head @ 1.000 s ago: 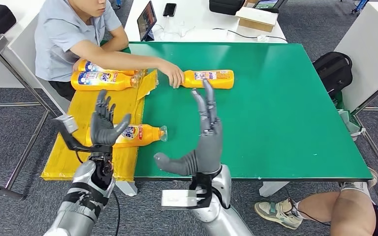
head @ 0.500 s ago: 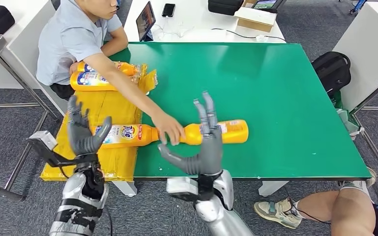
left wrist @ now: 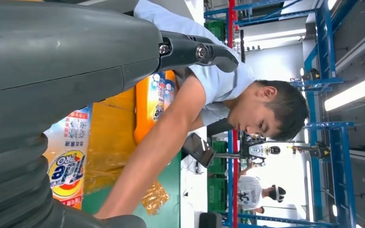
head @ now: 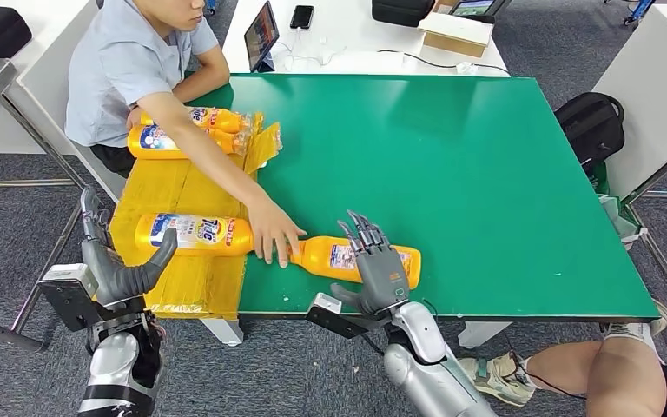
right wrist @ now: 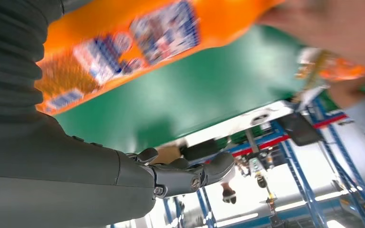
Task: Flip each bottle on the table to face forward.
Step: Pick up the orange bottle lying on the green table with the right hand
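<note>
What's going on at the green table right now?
A person's hand rests on the neck end of an orange bottle lying on its side near the front edge of the green table. The right robot hand is over that bottle's body, fingers spread; a firm grip cannot be confirmed. The left robot hand hangs open off the table's corner. Another bottle lies on yellow packaging, with two bottles by the person.

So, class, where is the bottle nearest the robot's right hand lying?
In the head view the bottle lies on its side near the green table's front edge, under the right robot hand, with a person's hand at its neck.
</note>
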